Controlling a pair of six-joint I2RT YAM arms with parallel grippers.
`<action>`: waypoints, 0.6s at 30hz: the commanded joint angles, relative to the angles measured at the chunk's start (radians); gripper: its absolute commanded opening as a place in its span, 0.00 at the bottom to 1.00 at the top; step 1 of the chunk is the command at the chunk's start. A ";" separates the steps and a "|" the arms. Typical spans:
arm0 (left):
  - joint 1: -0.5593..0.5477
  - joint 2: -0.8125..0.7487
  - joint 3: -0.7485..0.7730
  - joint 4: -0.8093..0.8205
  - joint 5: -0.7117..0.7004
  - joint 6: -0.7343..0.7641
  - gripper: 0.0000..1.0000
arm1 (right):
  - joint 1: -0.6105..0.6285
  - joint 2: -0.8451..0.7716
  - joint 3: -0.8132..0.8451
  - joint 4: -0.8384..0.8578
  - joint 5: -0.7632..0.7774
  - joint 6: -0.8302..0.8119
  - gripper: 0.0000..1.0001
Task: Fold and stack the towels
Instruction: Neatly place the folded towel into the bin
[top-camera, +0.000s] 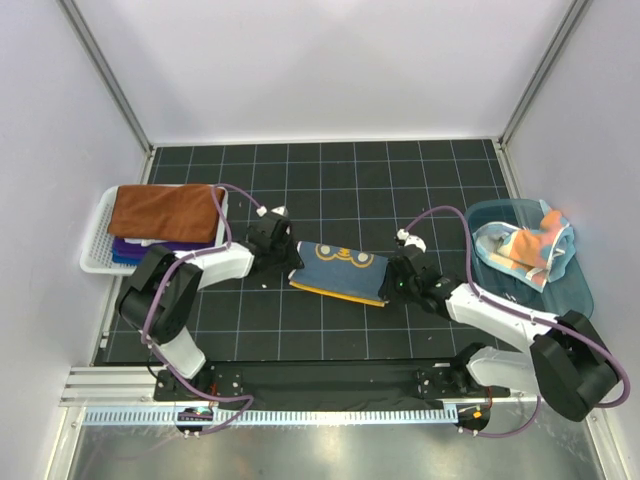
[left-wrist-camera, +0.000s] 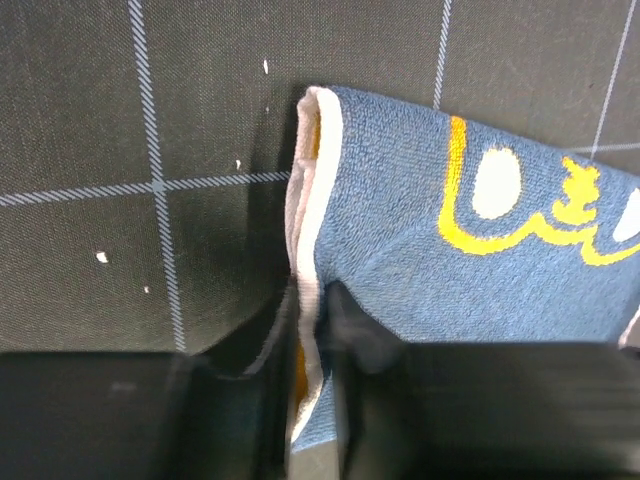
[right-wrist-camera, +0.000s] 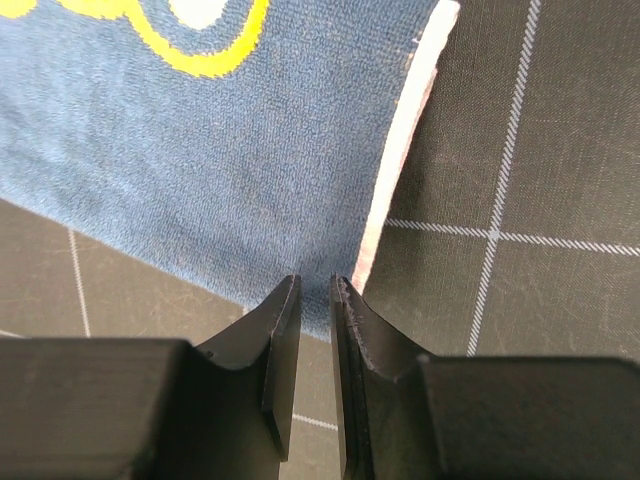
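Observation:
A navy-and-yellow towel (top-camera: 340, 268) lies folded in a long strip on the mat between the two arms. My left gripper (top-camera: 292, 262) is shut on its left end; in the left wrist view the white hem (left-wrist-camera: 305, 220) is pinched between the jaws (left-wrist-camera: 318, 300). My right gripper (top-camera: 388, 285) is at the towel's right end. In the right wrist view its jaws (right-wrist-camera: 315, 285) stand a narrow gap apart, with the towel's near corner (right-wrist-camera: 200, 150) beneath the tips. A rust brown towel (top-camera: 165, 212) tops a stack that includes a purple towel (top-camera: 150, 247).
The stack sits in a white slatted basket (top-camera: 95, 255) at the left edge. A teal round tub (top-camera: 575, 290) at the right holds crumpled towels (top-camera: 525, 245), orange, white and light blue. Grey walls enclose the black gridded mat (top-camera: 330, 180).

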 joint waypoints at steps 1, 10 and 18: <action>-0.026 0.071 -0.064 -0.135 -0.043 -0.003 0.16 | 0.004 -0.058 0.019 -0.021 0.010 -0.026 0.26; -0.043 -0.005 0.121 -0.404 -0.360 0.076 0.00 | 0.004 -0.115 0.086 -0.078 0.015 -0.047 0.25; -0.040 -0.029 0.328 -0.607 -0.703 0.209 0.00 | 0.004 -0.140 0.142 -0.110 -0.007 -0.072 0.25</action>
